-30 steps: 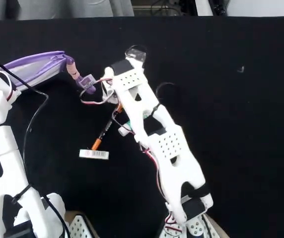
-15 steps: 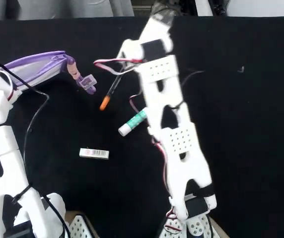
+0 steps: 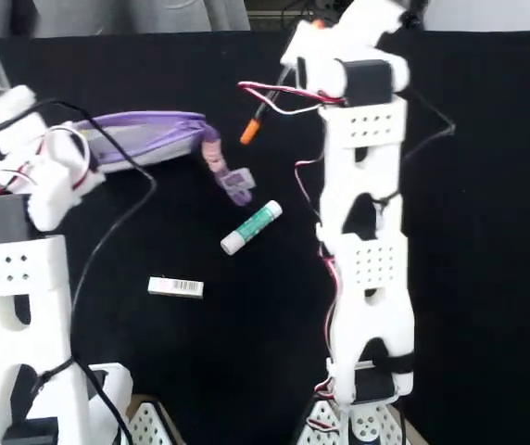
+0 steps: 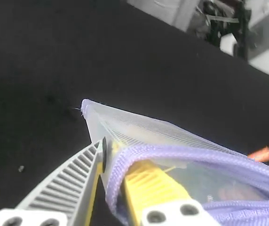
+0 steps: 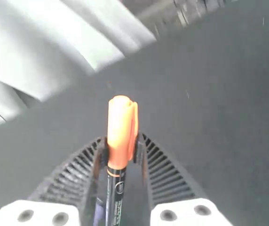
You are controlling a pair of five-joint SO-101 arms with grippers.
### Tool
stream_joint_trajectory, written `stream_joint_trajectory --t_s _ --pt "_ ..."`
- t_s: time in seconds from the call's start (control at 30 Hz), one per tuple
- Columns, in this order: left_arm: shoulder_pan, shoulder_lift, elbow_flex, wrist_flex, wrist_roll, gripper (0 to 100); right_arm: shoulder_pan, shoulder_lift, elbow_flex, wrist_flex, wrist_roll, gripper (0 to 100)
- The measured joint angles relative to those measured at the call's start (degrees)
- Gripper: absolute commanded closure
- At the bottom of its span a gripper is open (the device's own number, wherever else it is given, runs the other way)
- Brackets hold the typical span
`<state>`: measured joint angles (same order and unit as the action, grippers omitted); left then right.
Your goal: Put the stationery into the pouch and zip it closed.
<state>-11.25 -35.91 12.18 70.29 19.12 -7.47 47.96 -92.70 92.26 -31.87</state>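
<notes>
Between tight right fingers [image 5: 165,174], orange pen [image 5: 121,127]

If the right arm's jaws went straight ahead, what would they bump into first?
Probably only the bare black table; past the orange pen they hold, nothing else lies ahead, though depth is unclear.

The clear, fine-ribbed plastic pouch [image 4: 172,136] had a purple woven-cloth zip band. The black tabletop [image 3: 487,185] looked matt, like cloth. The orange-capped black pen [image 5: 121,134] was smooth, faintly glossy plastic. The green-and-white glue stick [image 3: 251,228] looked smooth plastic too.
</notes>
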Motion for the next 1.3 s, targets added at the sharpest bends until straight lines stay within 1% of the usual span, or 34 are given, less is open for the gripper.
stream_joint_trajectory --t_s 0.1,0.2,0.33,0.53,0.77,0.83,0.93,1.07,1.2,1.3 --pt "2.7 0.0 -0.1 1.6 0.0 97 0.2 -3.7 0.0 -0.4 0.0 98.8" --pt "4.0 0.0 -0.1 1.8 0.0 97 0.2 -6.8 -0.1 -0.4 0.0 98.8" --pt "4.2 0.0 -0.1 2.2 0.0 97 0.2 -11.3 -0.1 1.1 0.0 98.8" --pt "4.2 0.0 -0.1 2.7 0.0 97 0.2 -21.0 -0.1 6.4 0.0 98.8" --pt "4.2 0.0 -0.1 2.7 0.0 97 0.2 -30.2 -1.1 7.2 0.1 98.8" --pt "4.2 0.0 -0.1 2.7 0.0 97 0.2 -31.5 -1.1 7.2 1.4 98.8" --pt "4.2 0.0 -0.1 2.7 0.0 97 -0.2 -33.4 -1.1 7.2 6.0 98.8" --pt "4.2 0.0 -0.1 2.7 0.0 97 -3.1 -37.5 -1.1 7.2 12.0 98.8" --pt "4.2 0.0 -0.1 2.7 0.0 97 -3.9 -40.5 -0.4 7.2 13.2 98.8" --pt "4.2 0.0 -0.1 2.7 0.0 97 -3.9 -44.0 3.9 7.2 13.4 98.8"
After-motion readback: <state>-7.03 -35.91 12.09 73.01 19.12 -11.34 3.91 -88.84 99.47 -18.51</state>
